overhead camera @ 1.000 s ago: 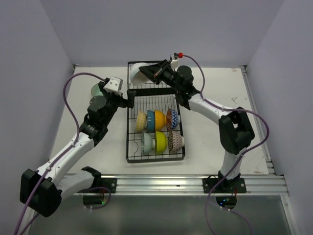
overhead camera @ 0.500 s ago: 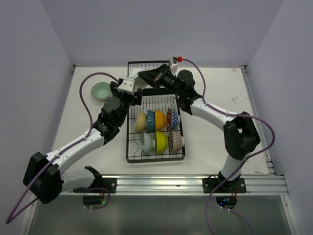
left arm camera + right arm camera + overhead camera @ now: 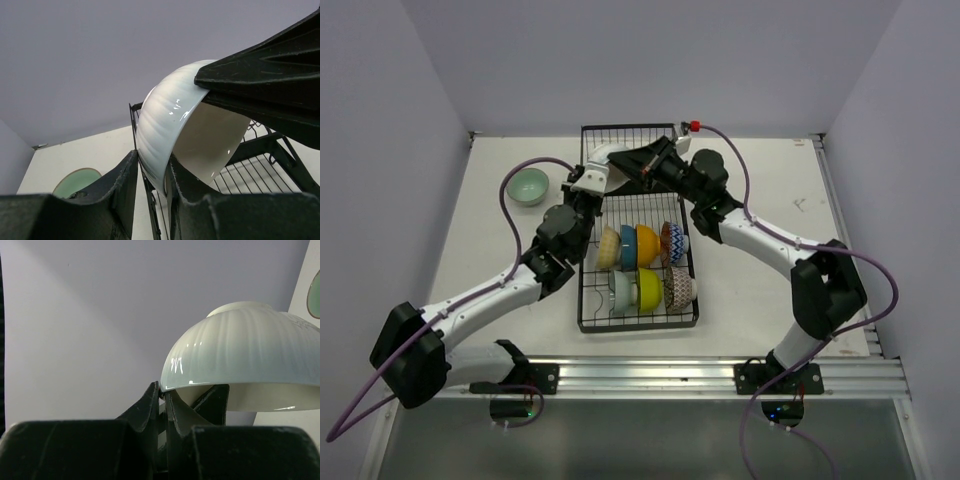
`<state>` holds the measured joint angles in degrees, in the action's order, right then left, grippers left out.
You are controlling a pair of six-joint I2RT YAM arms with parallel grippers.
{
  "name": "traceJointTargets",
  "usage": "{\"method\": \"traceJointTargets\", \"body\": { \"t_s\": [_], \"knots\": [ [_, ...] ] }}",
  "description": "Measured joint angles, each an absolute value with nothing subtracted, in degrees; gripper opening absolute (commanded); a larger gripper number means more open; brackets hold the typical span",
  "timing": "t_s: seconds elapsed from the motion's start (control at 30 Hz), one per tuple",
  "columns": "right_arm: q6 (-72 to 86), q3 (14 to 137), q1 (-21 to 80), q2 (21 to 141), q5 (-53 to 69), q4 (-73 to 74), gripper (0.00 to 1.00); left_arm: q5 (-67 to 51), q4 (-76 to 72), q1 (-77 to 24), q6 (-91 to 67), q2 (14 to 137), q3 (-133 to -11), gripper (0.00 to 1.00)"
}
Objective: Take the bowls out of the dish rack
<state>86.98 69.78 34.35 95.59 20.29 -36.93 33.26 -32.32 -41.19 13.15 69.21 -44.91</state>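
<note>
Left gripper [image 3: 151, 167] is closing on the white bowl [image 3: 165, 115] the right gripper pinches above the dish rack [image 3: 650, 205]; then free the right one slowly.

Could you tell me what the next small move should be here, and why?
Probably open the right gripper once the left one grips: the left gripper is closing on the rim of the white bowl above the dish rack, so the left one can likely carry it alone.

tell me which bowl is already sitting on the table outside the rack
The mint green bowl, far left on the table. The white bowl hangs in the right claw over the dish rack; the rest stand in it.
</note>
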Motion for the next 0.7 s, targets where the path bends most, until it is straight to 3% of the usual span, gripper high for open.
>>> {"method": "traceJointTargets", "body": {
  "t_s": [0.2, 0.33, 0.43, 0.7],
  "knots": [
    [87.50, 68.71, 34.52, 95.59, 19.99, -37.34, 0.00, 34.02, -32.51, -41.34, 13.08, 70.17, -44.91, 0.24],
    [88.03, 67.99, 34.63, 95.59, 19.88, -37.80, 0.00, 34.37, -32.49, -41.34, 13.08, 70.63, -44.91, 0.07],
    [88.29, 67.64, 34.72, 95.59, 19.81, -38.02, 0.00, 34.61, -32.62, -41.34, 13.08, 71.13, -44.95, 0.00],
    [89.03, 66.02, 34.76, 95.59, 18.96, -38.94, 0.03, 34.96, -32.23, -41.30, 13.10, 72.47, -45.39, 0.00]
  ]
}}
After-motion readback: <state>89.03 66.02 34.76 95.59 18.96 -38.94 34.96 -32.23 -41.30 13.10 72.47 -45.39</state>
